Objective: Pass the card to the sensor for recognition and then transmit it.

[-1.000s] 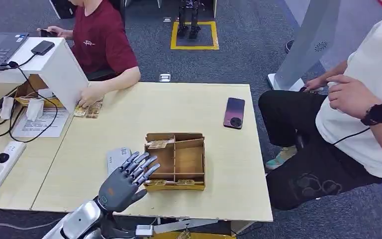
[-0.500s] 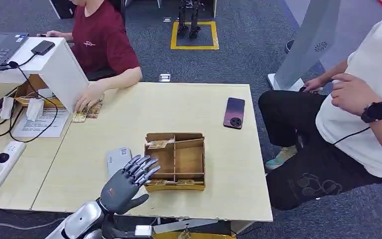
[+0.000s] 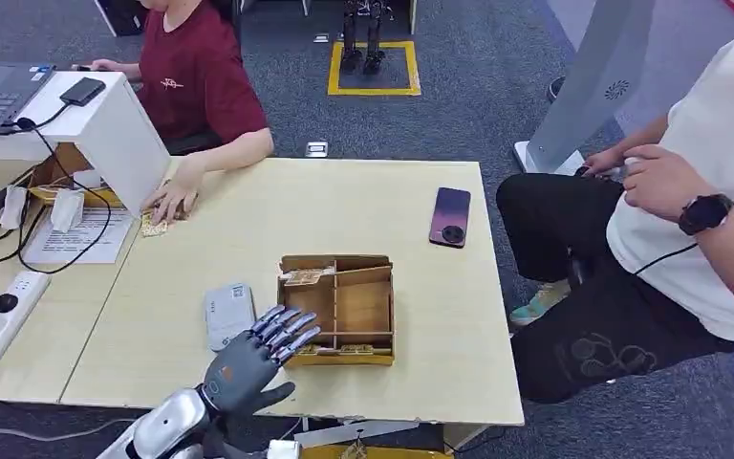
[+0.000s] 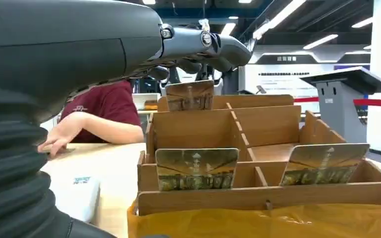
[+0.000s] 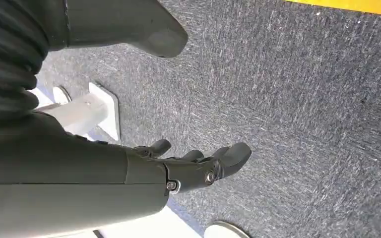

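Fingers (image 3: 287, 330) of the left hand (image 3: 244, 363) spread, holding nothing, tips at the near-left corner of the wooden tray (image 3: 379, 311). Right hand (image 5: 193, 166) hangs over carpet, fingers open and nearly straight, nothing in them.

Nearest card (image 4: 197, 168) stands just beyond the fingertips in the tray's front slot, leaning back, printed face toward the robot. Long axis runs level along the front wall; one long edge up. A second card (image 4: 323, 164) stands further right, a third (image 4: 189, 95) at the far-left compartment.

Judgement: thin, light, stiff, glossy, so likely slippery. Best pinched across both faces at the exposed upper edge, lifted straight up.

Grey sensor pad (image 3: 228, 314) lies on the counter (image 3: 248, 220), just left of the fingers.
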Robot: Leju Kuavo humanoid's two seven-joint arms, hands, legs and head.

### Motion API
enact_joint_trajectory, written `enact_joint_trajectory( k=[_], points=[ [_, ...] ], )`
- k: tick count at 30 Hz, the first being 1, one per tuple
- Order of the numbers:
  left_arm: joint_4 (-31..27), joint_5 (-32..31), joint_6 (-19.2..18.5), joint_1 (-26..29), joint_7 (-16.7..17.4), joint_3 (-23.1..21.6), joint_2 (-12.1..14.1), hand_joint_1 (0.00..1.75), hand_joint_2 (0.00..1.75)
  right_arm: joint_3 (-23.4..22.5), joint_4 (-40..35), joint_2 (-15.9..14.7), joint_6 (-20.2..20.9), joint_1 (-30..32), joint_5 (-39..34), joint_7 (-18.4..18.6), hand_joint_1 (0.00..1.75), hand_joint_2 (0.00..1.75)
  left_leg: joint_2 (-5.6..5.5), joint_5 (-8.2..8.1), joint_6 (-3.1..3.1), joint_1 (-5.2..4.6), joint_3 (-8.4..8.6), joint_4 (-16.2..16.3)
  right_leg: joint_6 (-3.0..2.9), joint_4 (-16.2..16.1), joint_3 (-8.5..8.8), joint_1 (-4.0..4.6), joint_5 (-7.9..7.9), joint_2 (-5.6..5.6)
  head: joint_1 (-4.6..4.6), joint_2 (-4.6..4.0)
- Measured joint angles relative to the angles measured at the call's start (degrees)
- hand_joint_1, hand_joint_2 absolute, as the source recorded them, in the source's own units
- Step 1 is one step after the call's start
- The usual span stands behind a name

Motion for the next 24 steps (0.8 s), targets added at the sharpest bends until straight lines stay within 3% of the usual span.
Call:
enact_joint_trajectory(
  k=[10, 24],
  points=[
    [0.5, -0.6, 0.1, -0.3, 0.0, -0.4, -0.2, 0.0, 1.75, 0.0, 0.0, 0.0, 0.0, 0.0, 0.1, 0.0, 0.0, 1.75, 0.0, 0.0, 0.0, 0.0, 0.0, 0.0, 0.0, 0.0, 0.0, 0.0, 0.0, 0.0, 0.0, 0.0],
    [5.5, -5.2, 3.2, -1.9, 4.9, -0.9, -1.4, 0.0, 1.75, 0.0, 0.0, 0.0, -0.3, -0.1, 0.3, -1.1, 0.0, 1.75, 0.0, 0.0, 0.0, 0.0, 0.0, 0.0, 0.0, 0.0, 0.0, 0.0, 0.0, 0.0, 0.0, 0.0]
  ],
)
